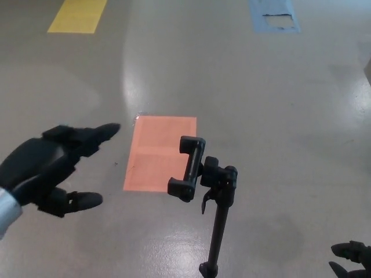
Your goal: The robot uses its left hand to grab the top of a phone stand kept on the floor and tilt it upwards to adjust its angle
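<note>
A black phone stand [217,214] rises from the floor at bottom centre, its pole running up to a joint. Its top is an empty clamp holder [189,168], which lies tilted toward the orange patch. My left hand [55,165] hovers at the left, open with fingers spread and holding nothing. It is well to the left of the clamp, at about the same height in the picture. Only the fingertips of my right hand [352,258] show at the bottom right corner.
An orange rectangle [156,153] is marked on the grey floor just behind the stand. A yellow rectangle [78,15] lies at the far left and a blue one [273,16] at the far right. A bright glare streak runs down the floor.
</note>
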Robot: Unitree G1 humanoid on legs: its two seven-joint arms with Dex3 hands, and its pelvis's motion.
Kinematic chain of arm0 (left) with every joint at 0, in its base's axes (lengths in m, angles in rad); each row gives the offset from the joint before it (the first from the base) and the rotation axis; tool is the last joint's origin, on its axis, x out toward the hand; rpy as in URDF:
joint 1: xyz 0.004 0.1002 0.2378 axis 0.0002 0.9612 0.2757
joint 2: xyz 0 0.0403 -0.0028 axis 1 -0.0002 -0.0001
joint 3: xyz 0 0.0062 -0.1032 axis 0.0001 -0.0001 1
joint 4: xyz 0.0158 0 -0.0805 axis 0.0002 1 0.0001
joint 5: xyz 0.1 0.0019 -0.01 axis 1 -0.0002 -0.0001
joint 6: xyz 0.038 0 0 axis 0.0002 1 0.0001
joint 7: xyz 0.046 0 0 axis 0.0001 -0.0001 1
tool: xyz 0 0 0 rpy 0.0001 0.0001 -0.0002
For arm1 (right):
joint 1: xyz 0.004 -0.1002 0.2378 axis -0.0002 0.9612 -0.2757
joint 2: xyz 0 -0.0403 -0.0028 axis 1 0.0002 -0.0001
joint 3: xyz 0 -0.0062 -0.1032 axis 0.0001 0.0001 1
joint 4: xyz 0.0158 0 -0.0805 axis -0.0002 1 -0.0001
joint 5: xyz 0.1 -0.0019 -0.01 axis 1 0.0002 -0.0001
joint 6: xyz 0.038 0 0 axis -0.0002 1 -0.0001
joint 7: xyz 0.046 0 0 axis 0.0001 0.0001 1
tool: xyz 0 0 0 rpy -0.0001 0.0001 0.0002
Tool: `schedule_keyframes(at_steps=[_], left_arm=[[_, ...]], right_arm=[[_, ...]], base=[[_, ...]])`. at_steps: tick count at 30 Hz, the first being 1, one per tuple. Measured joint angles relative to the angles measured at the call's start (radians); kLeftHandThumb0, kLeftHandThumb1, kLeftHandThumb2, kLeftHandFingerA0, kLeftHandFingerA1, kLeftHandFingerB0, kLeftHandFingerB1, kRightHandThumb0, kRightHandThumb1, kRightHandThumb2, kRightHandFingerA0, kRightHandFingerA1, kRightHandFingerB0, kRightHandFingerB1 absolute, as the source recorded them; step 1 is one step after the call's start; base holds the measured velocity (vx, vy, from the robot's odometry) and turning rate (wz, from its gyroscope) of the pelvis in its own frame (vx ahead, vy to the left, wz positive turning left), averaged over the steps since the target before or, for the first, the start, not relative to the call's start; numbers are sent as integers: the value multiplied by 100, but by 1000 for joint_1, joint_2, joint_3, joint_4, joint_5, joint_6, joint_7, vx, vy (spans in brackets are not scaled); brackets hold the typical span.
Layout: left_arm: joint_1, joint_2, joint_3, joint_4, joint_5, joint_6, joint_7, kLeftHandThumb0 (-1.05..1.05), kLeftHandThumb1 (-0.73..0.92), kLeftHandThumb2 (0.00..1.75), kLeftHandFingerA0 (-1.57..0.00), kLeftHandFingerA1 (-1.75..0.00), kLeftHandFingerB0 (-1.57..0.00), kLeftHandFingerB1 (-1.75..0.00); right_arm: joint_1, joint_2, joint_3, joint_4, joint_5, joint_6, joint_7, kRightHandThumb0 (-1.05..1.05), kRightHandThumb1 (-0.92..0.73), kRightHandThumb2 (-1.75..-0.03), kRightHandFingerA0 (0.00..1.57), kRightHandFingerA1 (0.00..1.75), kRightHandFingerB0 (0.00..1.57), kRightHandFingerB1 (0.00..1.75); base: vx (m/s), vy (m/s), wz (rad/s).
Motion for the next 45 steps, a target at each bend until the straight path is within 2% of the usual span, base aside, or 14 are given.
schedule_keyframes(at_steps=[2,4,6,11,15,16,19,20,36,37,38,39,44,45], left_arm=[[-11,4,-12,-23,27,0,3,-81,59,94,-11,-36,0,-16],[-25,6,-21,-43,52,0,3,-89,62,93,-14,-31,0,-6],[-38,6,-25,-75,67,1,0,-90,61,92,-14,-31,0,-4],[-58,4,-29,-142,85,6,-19,-78,55,90,-14,-34,0,-14],[-65,-3,-31,-190,86,26,-59,-76,55,89,-12,-36,0,-14],[-67,-4,-32,-193,87,29,-65,-73,69,63,-16,-28,0,-10],[-85,-15,-42,-196,93,35,-76,-74,69,63,-16,-28,0,-10],[-90,-18,-44,-198,95,37,-79,-84,59,92,-16,-38,0,-7],[-116,-38,-45,-252,114,73,-112,-79,55,91,-13,-43,0,-15],[-116,-38,-45,-253,116,74,-114,-79,72,63,-20,-29,0,-10],[-117,-39,-45,-254,117,75,-116,-79,72,63,-20,-29,0,-10],[-120,-39,-45,-254,120,75,-117,-88,61,94,-16,-37,0,-7],[-131,-39,-48,-258,133,74,-118,-92,62,93,-16,-34,0,-3],[-132,-39,-50,-261,138,74,-118,-86,58,92,-15,-38,0,-9]], right_arm=[[-4,-2,3,1,-1,0,0,-66,-87,-66,23,36,19,30],[-12,-4,5,1,-1,1,1,-65,-87,-66,24,36,20,30],[-18,-6,8,2,-1,1,2,-65,-87,-66,23,37,19,30],[-24,-7,15,4,-4,2,4,-64,-87,-66,23,36,20,30],[-26,-8,19,5,-4,7,7,-64,-87,-66,23,36,20,30],[-27,-8,20,6,-5,7,7,-64,-86,-66,22,36,20,30],[-29,-9,25,6,-5,10,8,-64,-86,-66,22,35,20,30],[-30,-9,25,6,-5,11,8,-63,-87,-66,22,35,20,30],[-34,-14,49,6,-10,23,22,-62,-86,-66,23,35,21,30],[-35,-14,50,6,-10,23,23,-61,-86,-66,23,35,20,30],[-36,-14,50,6,-10,24,24,-61,-86,-66,23,35,20,30],[-38,-15,51,6,-10,26,25,-61,-86,-66,23,35,20,30],[-41,-15,53,6,-11,33,30,-61,-86,-66,23,35,21,30],[-42,-15,53,6,-11,35,31,-61,-86,-66,23,35,21,30]], base=[[0,0,0],[0,0,0],[0,0,0],[0,0,0],[0,0,0],[0,0,0],[0,0,0],[0,0,0],[0,0,0],[0,0,0],[0,0,0],[0,0,0],[0,0,0],[0,0,0]])
